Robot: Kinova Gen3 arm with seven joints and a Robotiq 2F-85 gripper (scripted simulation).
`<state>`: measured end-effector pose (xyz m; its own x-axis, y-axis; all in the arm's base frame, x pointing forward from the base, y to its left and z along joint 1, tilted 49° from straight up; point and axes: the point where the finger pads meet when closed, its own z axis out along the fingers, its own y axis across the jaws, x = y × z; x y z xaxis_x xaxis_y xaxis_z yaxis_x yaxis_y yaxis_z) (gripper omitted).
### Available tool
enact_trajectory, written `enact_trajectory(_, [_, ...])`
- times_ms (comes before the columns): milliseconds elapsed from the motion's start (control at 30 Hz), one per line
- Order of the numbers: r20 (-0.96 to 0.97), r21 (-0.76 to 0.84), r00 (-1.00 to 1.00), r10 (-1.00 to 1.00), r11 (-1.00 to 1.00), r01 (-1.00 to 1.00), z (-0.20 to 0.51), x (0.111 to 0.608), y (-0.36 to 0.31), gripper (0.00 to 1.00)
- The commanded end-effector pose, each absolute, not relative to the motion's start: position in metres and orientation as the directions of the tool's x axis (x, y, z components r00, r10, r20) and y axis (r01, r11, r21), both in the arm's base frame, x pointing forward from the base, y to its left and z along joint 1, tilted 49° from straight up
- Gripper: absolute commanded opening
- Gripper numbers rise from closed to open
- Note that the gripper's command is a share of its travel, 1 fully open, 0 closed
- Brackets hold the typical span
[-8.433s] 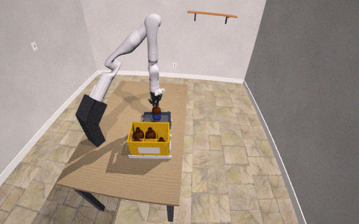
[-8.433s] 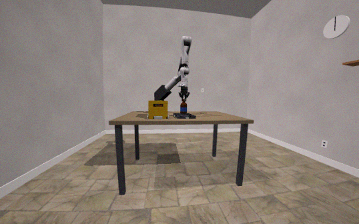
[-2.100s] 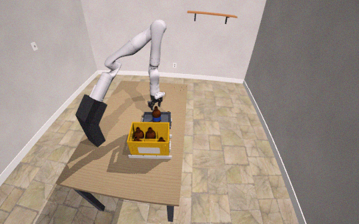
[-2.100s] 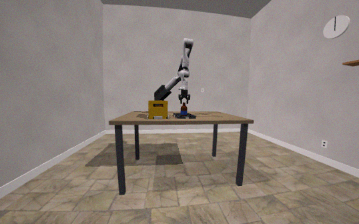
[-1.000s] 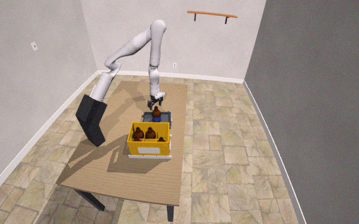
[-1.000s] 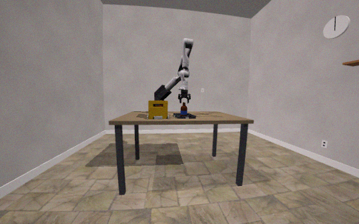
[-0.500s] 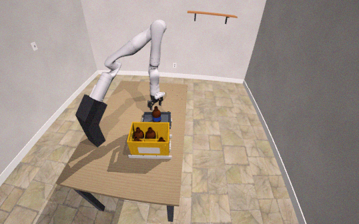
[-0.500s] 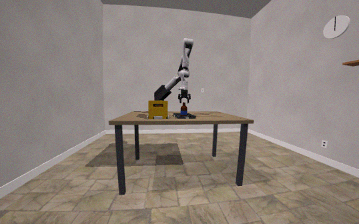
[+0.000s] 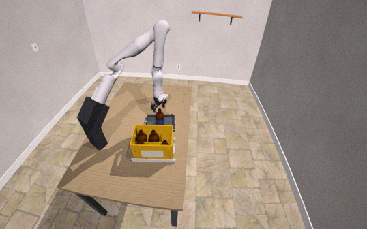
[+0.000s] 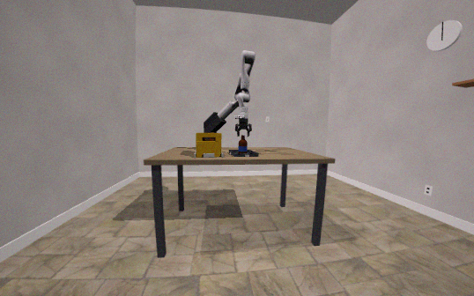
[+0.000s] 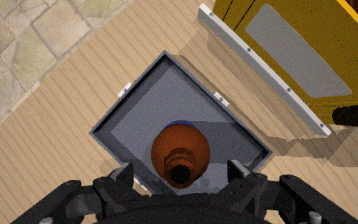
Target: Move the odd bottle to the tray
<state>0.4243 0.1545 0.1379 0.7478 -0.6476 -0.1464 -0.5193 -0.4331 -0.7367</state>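
A brown bottle (image 9: 159,116) with a blue label stands upright on the dark grey tray (image 9: 165,120), just behind the yellow crate (image 9: 152,143). It also shows in the exterior view (image 10: 242,144) and from above in the wrist view (image 11: 180,155), inside the tray (image 11: 180,118). My gripper (image 9: 158,104) hangs open and empty a little above the bottle's neck, fingers apart from it; it also shows in the exterior view (image 10: 243,129) and in the wrist view (image 11: 180,181). Several brown bottles (image 9: 148,136) stand in the crate.
The crate (image 11: 300,55) sits on a white base strip right next to the tray. The arm's dark base block (image 9: 93,120) stands at the table's left edge. The table's right edge is close to the tray.
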Motion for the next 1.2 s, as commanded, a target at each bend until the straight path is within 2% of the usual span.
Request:
enact_trajectory(0, [-0.155,-0.731,0.740,-0.655,-0.428,-0.532,0.138,0.423,0.150,1.00])
enact_trajectory(1167, [-0.158,-0.734,0.742,-0.652,-0.425,-0.530,0.185,0.395,0.109,1.00])
